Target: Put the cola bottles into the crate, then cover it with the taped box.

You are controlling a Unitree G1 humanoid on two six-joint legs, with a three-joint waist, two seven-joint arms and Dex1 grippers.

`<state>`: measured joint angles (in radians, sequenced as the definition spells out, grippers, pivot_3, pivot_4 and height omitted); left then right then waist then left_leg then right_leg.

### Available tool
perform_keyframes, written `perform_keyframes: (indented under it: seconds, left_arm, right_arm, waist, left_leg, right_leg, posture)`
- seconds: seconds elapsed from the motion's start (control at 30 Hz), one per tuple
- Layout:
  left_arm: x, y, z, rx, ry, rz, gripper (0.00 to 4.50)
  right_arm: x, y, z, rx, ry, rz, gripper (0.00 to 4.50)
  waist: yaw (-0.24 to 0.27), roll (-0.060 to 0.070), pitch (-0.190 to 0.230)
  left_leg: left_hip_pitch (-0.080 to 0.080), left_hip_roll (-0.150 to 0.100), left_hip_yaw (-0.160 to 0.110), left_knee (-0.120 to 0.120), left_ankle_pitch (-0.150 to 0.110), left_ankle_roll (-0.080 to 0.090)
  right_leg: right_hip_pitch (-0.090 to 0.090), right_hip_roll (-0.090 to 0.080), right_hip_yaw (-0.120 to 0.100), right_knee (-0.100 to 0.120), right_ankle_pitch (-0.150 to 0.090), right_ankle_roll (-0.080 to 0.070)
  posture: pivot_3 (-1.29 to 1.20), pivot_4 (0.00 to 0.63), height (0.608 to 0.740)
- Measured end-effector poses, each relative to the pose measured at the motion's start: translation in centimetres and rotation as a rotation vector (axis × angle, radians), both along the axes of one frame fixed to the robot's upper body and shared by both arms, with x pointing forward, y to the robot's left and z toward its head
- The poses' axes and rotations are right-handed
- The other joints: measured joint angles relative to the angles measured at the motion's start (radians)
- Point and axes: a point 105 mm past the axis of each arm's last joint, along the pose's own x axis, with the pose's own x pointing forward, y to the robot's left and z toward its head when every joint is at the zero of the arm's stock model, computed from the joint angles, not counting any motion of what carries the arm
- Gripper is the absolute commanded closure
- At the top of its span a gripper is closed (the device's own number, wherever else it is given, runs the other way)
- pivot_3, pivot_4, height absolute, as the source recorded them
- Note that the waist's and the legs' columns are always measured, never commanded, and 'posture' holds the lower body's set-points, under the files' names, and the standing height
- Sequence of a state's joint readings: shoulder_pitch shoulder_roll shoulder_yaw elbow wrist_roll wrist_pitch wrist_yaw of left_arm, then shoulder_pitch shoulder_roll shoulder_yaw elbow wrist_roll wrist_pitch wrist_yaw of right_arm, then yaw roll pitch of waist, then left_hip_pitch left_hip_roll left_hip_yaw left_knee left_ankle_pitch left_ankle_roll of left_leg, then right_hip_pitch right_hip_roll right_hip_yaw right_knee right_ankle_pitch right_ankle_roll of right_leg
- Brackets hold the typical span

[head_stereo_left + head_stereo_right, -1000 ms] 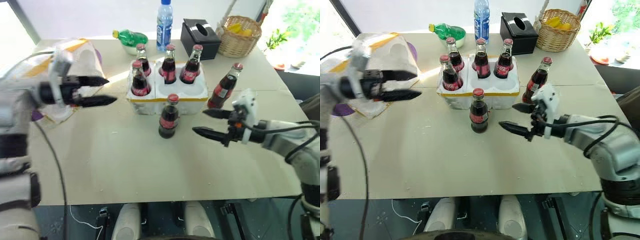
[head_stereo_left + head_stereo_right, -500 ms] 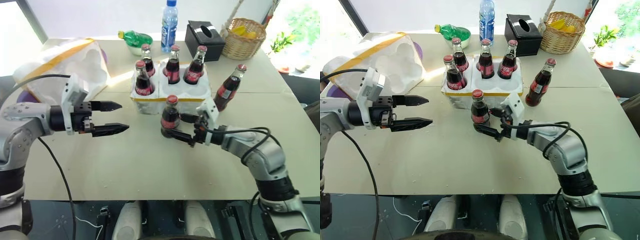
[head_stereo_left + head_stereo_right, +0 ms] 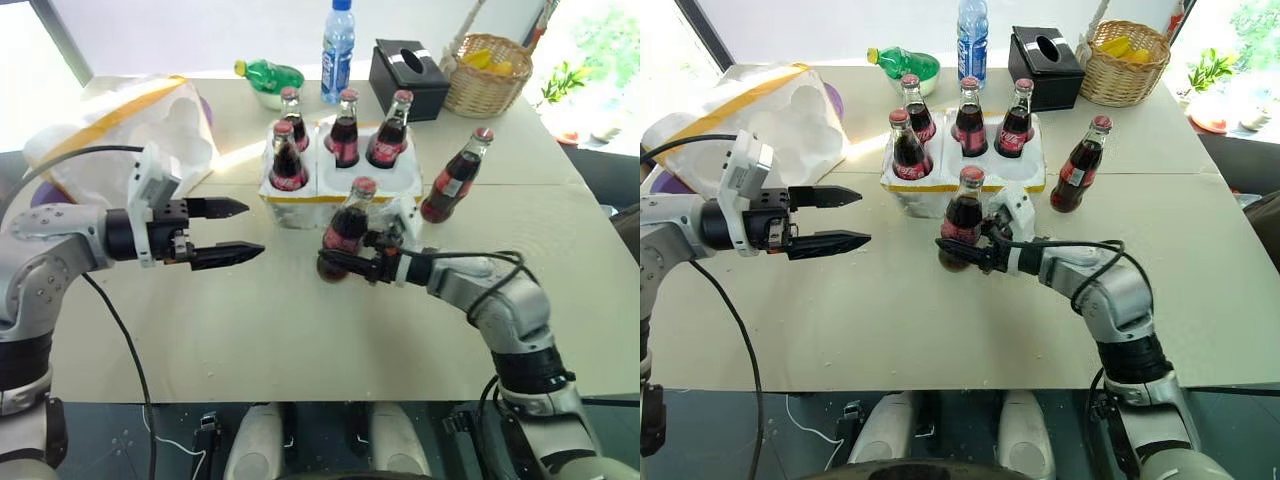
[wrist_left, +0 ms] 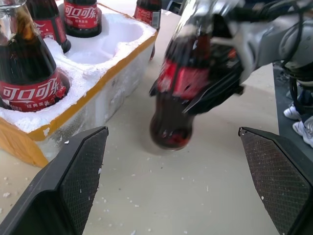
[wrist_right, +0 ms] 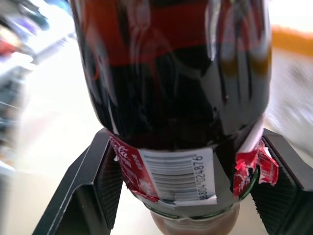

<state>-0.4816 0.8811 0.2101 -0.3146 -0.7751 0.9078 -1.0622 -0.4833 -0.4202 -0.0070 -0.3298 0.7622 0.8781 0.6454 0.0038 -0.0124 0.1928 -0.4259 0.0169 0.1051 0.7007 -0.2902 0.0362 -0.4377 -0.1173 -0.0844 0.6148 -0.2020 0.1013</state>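
Note:
My right gripper (image 3: 338,258) is shut on the lower body of one cola bottle (image 3: 348,222) just in front of the crate (image 3: 404,182). This bottle tilts, its red cap leaning toward the crate and its base close to the table. Four cola bottles stand in the crate's wells, such as the front left one (image 3: 284,160). Another cola bottle (image 3: 455,178) stands on the table right of the crate. My left gripper (image 3: 238,232) hovers open and empty left of the crate. The taped box (image 3: 130,125) lies hollow side up at the back left.
Behind the crate stand a clear water bottle (image 3: 337,50), a lying green bottle (image 3: 268,75), a black tissue box (image 3: 410,65) and a wicker basket (image 3: 487,60). Bare tabletop (image 3: 300,330) stretches from the grippers to the near edge.
My right gripper moved left to the lone bottle before the crate, closed on it, and the bottle now tilts. The left gripper stays open and moved a little toward the near edge and right.

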Motion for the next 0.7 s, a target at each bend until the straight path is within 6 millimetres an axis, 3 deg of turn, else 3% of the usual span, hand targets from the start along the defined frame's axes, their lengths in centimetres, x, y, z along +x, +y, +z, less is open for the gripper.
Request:
perform_keyframes:
  seconds: [0.13, 0.23, 0.3, 0.4, 0.5, 0.7]
  left_arm:
    - [0.4, 0.1, 0.0, -0.021, -0.004, 0.025, 0.0]
    - [0.7, -0.1, 0.1, -0.041, -0.018, 0.032, 0.0]
    - [0.8, -0.2, 0.3, -0.047, -0.028, 0.035, 0.0]
    - [1.1, -0.3, 0.9, -0.056, -0.054, 0.048, 0.0]
    - [1.7, -0.5, 1.4, -0.084, -0.072, 0.069, 0.0]
    - [2.0, -0.4, 1.9, -0.096, -0.107, 0.094, 0.0]
  right_arm:
    - [0.6, -0.7, 6.4, 0.061, -0.144, -0.018, 1.64]
    - [4.0, -1.1, 9.4, 0.04, -0.219, -0.181, 1.64]
    - [6.2, -1.6, 9.0, -0.016, -0.226, -0.284, 1.64]
    - [8.4, -1.1, 6.0, -0.1, -0.163, -0.342, 1.64]
    - [8.5, 0.5, 5.8, -0.129, -0.198, -0.322, 1.64]
    - [10.1, 0.9, 2.4, -0.151, -0.104, -0.373, 1.64]
  waist:
    - [-0.002, 0.0, 0.0]
    - [-0.011, 0.0, 0.0]
    - [-0.012, 0.0, 0.0]
    - [-0.019, 0.0, 0.0]
    - [-0.021, 0.0, 0.0]
    - [-0.021, 0.0, 0.0]
  left_leg:
    - [0.001, 0.0, 0.0, 0.0, 0.0, 0.0]
    - [0.001, 0.0, 0.0, 0.0, 0.001, -0.002]
    - [0.0, -0.001, 0.0, 0.0, 0.001, -0.002]
    - [-0.001, -0.002, 0.001, -0.001, 0.001, -0.001]
    - [-0.001, -0.001, 0.001, -0.002, 0.001, -0.001]
    - [-0.001, -0.001, 0.002, -0.002, 0.001, -0.001]
  right_leg:
    - [0.0, 0.0, 0.0, 0.0, 0.0, 0.0]
    - [0.0, 0.0, 0.0, 0.0, 0.0, -0.001]
    - [0.0, 0.0, 0.0, 0.0, 0.0, -0.001]
    - [-0.002, 0.0, 0.0, 0.001, 0.0, 0.0]
    - [-0.003, 0.002, 0.0, 0.001, 0.0, 0.0]
    - [-0.002, 0.001, 0.0, 0.0, 0.0, 0.0]
  posture:
    - [0.0, 0.15, 0.74]
    - [0.0, 0.15, 0.74]
    - [0.0, 0.15, 0.74]
    - [0.0, 0.15, 0.74]
    - [0.0, 0.15, 0.74]
    - [0.0, 0.15, 0.74]
